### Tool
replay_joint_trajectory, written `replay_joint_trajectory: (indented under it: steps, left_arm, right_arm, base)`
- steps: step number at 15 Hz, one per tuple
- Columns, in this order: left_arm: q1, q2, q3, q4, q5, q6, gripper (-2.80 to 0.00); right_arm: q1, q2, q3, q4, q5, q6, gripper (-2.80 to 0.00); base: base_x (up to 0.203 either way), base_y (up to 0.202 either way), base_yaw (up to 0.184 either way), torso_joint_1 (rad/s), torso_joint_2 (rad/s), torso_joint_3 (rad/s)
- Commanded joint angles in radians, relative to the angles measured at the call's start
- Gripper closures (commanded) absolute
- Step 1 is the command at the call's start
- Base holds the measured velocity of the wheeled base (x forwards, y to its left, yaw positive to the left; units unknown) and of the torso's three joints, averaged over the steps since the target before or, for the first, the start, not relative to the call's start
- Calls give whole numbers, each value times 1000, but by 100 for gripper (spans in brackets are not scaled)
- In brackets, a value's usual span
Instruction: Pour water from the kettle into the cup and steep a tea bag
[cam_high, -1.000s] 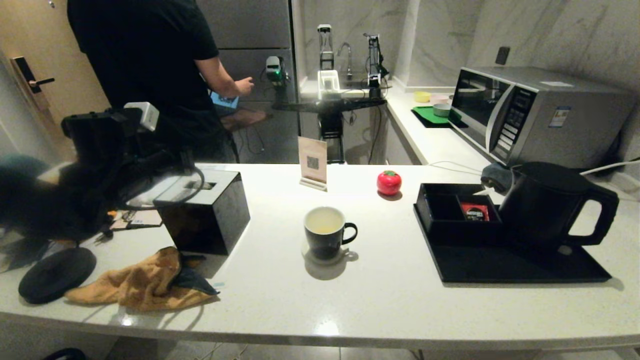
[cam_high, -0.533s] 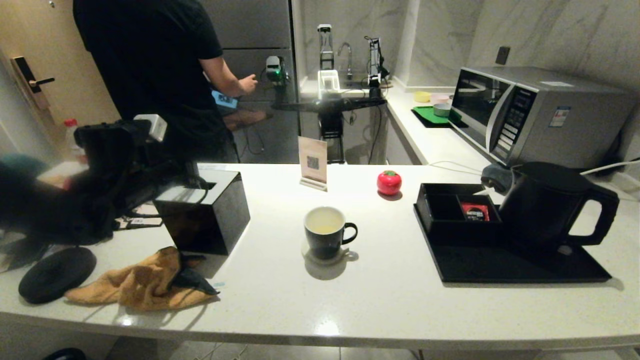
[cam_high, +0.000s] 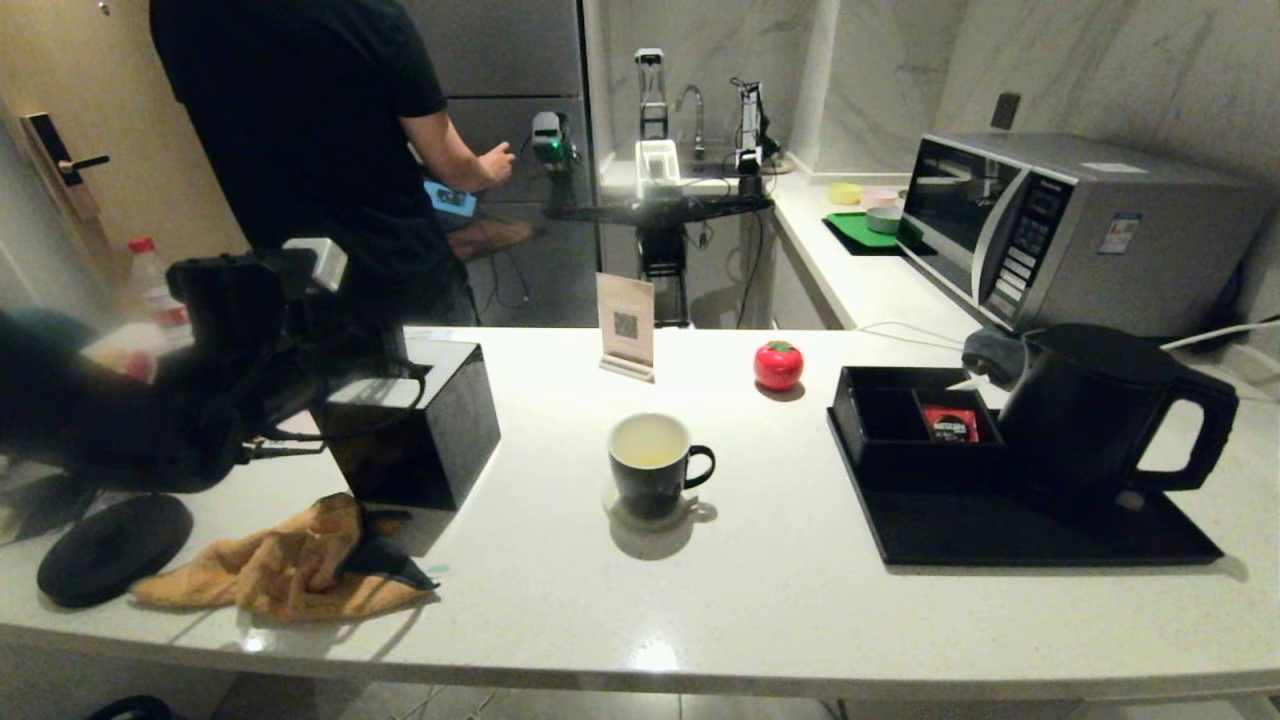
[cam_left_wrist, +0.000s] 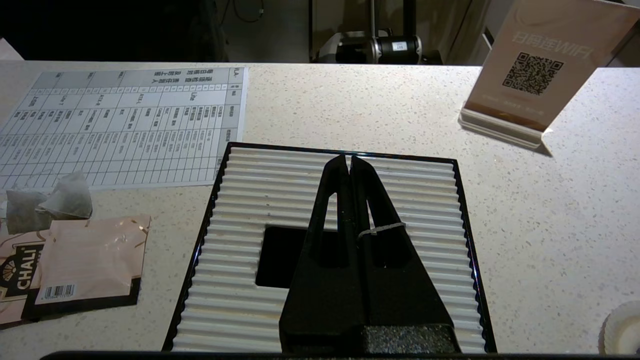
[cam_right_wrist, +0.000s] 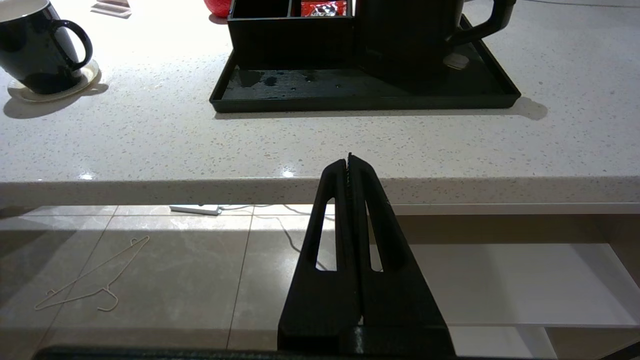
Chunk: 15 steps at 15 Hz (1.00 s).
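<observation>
**Left gripper closed above the tissue box; cup filled, kettle on its tray**

The left gripper (cam_left_wrist: 348, 161) hangs over the ribbed top of the black tissue box (cam_left_wrist: 425, 210), its fingers pressed together with nothing between them. Off to its side, past the box edge, two tea bags (cam_left_wrist: 50, 202) lie on the counter (cam_left_wrist: 350, 110) beside a pink sachet (cam_left_wrist: 90, 255). The right gripper (cam_right_wrist: 348, 159) sits low, in front of the counter edge, its fingers also pressed together and empty. Beyond it stand the cup (cam_high: 648, 465), holding pale water (cam_high: 648, 442), and the kettle (cam_high: 1090, 410) on the black tray (cam_high: 1000, 540).
</observation>
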Motion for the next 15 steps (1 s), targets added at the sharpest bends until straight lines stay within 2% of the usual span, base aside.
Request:
replay_joint_trajectory:
  steps: [1,6,7,15]
  left_arm:
    - [0,8,0,-4,0,-1,0]
    - [-2,14,2,-4,1,-1,0]
    - [-1,14,0,-4,0,-1,-280]
    - [1,19,-7,-4,1,-1,-280]
  right_arm:
    - [0,1,0,1,0,0,0]
    - [0,1,0,1,0,0,0]
    - [0,1,0,1,0,0,0]
    - [0,1,0,1,0,0,0]
  base:
    - [0,0,0,0,0,0]
    - [0,0,0,0,0,0]
    - [0,0,0,0,0,0]
    - [0,0,0,0,0,0]
